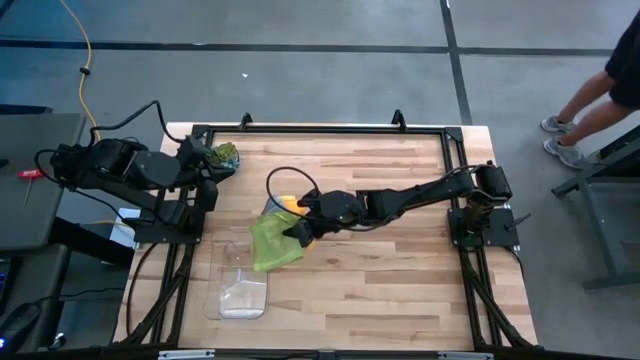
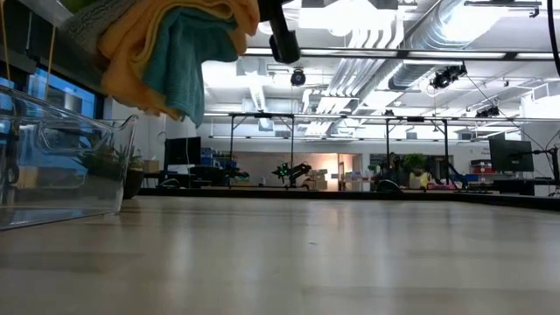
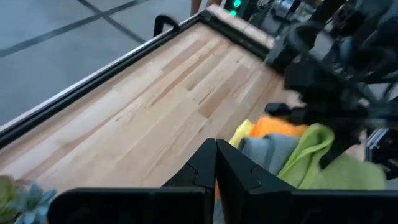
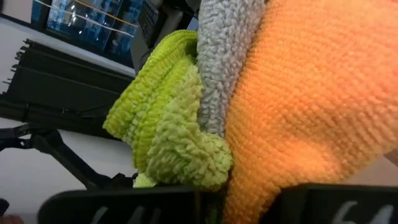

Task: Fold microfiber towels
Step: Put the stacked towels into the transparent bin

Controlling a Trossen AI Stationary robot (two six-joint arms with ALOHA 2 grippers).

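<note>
Above the table's left-middle, just beside the clear bin, the right gripper hung clenched on the bunched microfiber towels, which drooped beneath it clear of the wood, while the closed left gripper waited empty near the back-left corner.

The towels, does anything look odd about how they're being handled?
Yes. The right gripper holds the towels as one bunched wad, lifted off the table beside the clear bin. Lime green, grey, orange, yellow and teal layers hang crumpled together, none laid flat for folding.
</note>
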